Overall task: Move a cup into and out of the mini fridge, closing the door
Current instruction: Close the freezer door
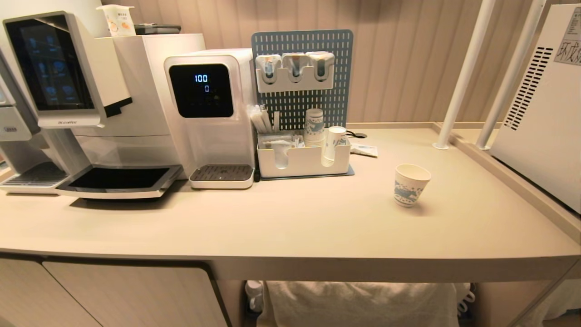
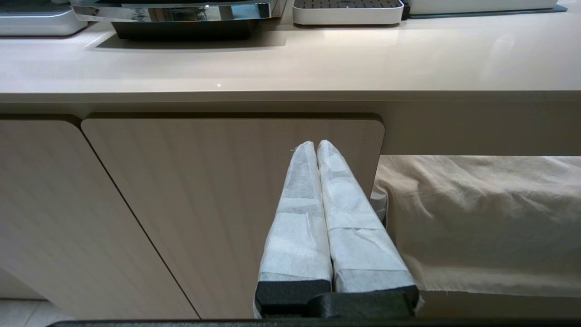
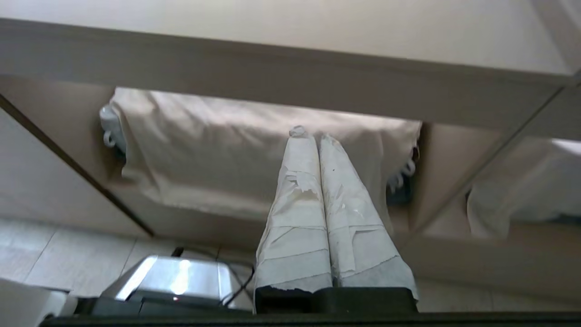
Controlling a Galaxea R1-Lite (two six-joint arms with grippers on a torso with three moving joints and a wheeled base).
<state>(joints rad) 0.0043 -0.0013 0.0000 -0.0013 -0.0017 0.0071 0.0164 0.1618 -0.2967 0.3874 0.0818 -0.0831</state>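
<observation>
below the counter edge both claws hang pressed together, cup standing apart.

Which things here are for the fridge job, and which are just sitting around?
For the job:
the cup, alone on the counter
the mini fridge, far right

Just sitting around:
coffee machine
water dispenser
stack of cups
pegboard

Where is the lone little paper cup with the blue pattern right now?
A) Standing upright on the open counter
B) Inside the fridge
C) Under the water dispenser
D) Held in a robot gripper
A: the cup stands upright by itself on the counter, with no gripper near it in the head view.
</observation>
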